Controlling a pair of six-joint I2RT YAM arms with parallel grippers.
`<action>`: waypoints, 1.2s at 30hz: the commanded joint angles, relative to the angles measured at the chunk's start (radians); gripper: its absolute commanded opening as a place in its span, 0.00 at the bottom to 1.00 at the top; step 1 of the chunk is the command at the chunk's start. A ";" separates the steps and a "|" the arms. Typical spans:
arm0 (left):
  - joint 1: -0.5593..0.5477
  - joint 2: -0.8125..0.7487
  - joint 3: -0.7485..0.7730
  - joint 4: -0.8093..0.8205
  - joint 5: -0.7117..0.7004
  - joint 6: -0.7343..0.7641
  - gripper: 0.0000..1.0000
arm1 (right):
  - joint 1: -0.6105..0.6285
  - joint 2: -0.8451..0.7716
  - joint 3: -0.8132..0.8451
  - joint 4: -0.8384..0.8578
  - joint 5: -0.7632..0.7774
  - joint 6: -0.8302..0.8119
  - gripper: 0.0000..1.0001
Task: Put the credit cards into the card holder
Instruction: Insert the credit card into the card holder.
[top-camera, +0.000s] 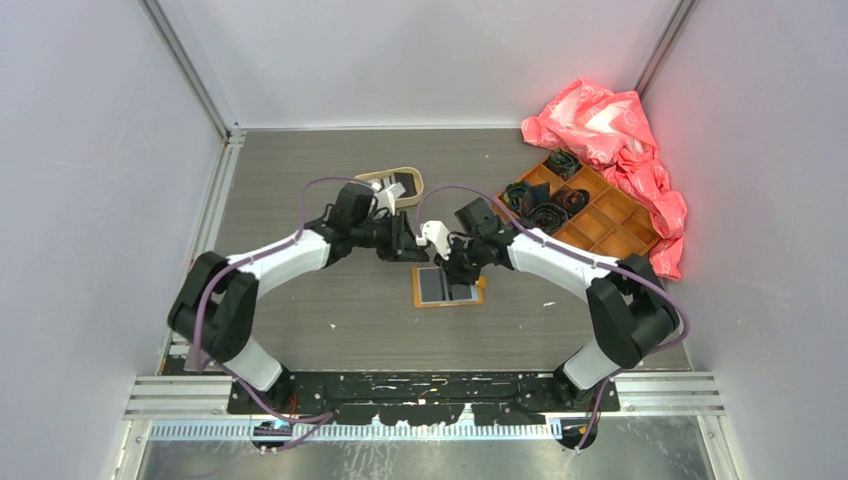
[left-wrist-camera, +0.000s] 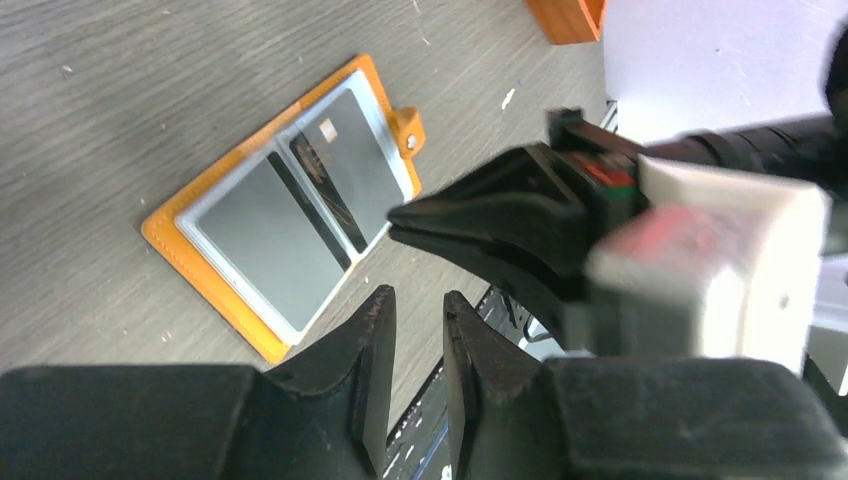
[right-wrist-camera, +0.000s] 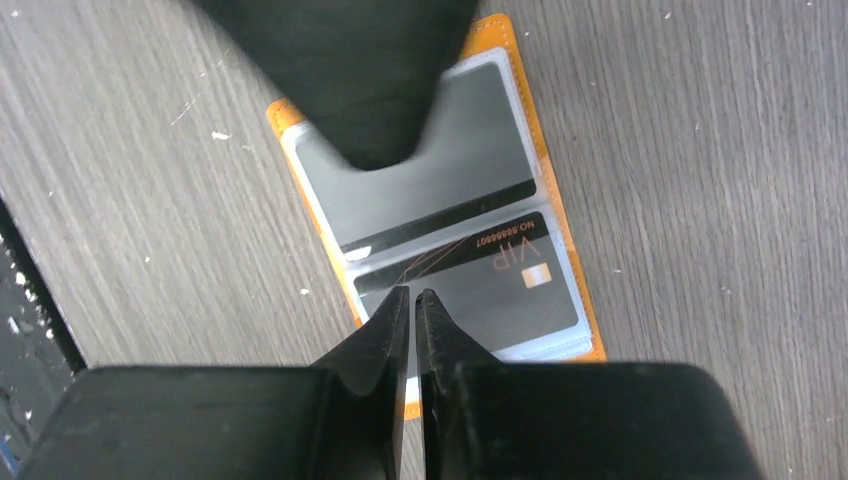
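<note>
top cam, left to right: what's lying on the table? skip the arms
oval tan tray → card holder, lying open → orange compartmented box. The pink bag overlaps the box, so it is left unplaced.

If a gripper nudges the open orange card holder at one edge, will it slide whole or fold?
The orange leather-like card holder lies flat on the grey wood-grain table, so it would probably slide, not tip. Its centre fold suggests one half might hinge up if lifted by an edge. Its glossy clear plastic sleeves look slippery.
</note>
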 joint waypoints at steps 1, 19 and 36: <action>0.008 -0.127 -0.102 0.109 -0.053 0.020 0.24 | 0.026 0.051 0.024 0.097 0.047 0.099 0.13; 0.020 -0.435 -0.287 0.079 -0.128 -0.022 0.18 | 0.057 0.157 0.117 -0.001 0.225 0.080 0.11; 0.007 -0.881 0.062 -0.329 -0.263 -0.429 0.97 | -0.187 -0.156 0.129 -0.187 -0.323 0.037 0.41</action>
